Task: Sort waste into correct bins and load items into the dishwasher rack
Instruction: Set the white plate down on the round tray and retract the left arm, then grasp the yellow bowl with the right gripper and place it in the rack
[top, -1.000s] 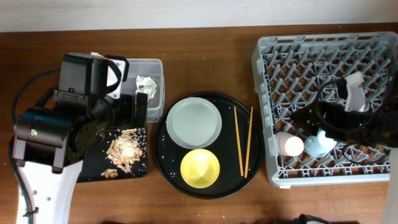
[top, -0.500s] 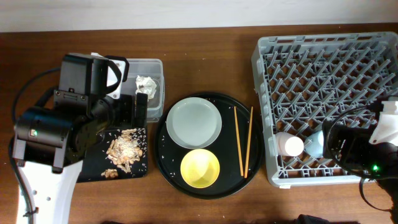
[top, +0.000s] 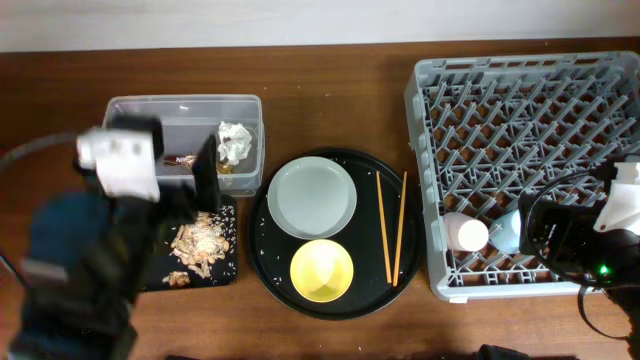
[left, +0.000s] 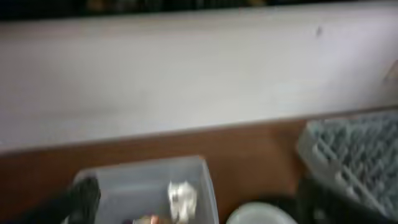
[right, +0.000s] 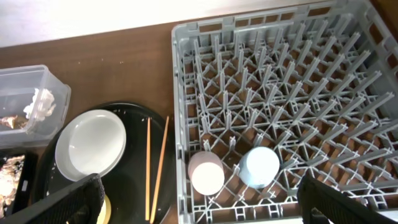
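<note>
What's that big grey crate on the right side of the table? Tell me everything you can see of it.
The dishwasher rack is a large square crate of light-grey plastic, the biggest thing in view. Its floor is an open lattice with rows of upright pegs, ringed by a low slotted wall. It sits flat on the wooden table, close beside the round black tray. Most of it is empty; a pink cup and a light-blue cup sit side by side near its front edge.

Black-and-white left arm (top: 95, 250), black right arm (top: 565, 245), small green light (top: 601, 269)
</note>
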